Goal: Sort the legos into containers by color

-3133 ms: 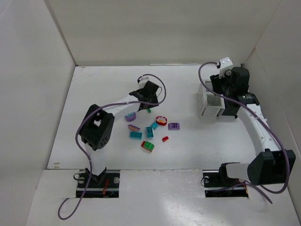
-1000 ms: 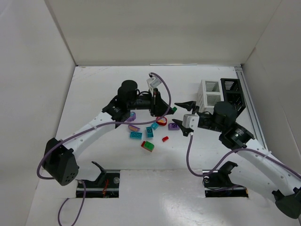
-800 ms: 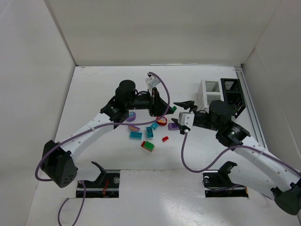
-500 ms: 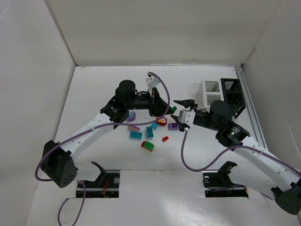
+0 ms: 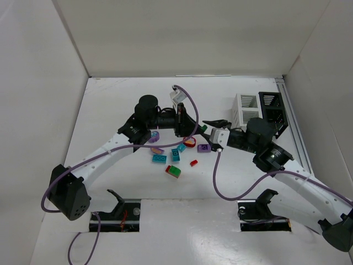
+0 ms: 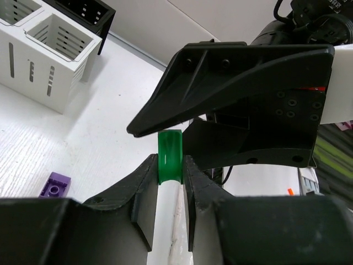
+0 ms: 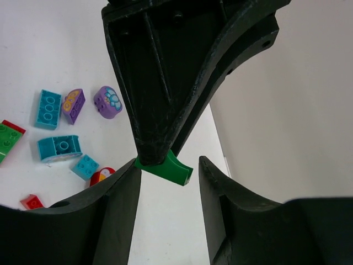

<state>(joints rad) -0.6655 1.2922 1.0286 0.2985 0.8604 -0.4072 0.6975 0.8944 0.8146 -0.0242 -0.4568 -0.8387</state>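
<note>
My left gripper [image 5: 197, 128] is shut on a small green lego [image 6: 170, 149], held up above the table. My right gripper [image 7: 168, 162] faces it with its jaws open on either side of that green lego [image 7: 172, 169]; one finger is close against the brick's end, and a gap shows at the other. Loose legos lie below: a teal one [image 5: 159, 158], a green-and-red one [image 5: 173, 171], a red one [image 5: 193, 163] and a purple one [image 5: 203, 148]. The white container [image 5: 245, 110] and the black container [image 5: 274, 109] stand at the right rear.
White walls close in the table on the left, back and right. Purple cables loop off both arms over the lego pile. The arm bases sit at the near edge.
My right gripper has come in toward the left gripper and narrowed its jaws around the green lego. The left gripper has closed on that lego and lifted it.
</note>
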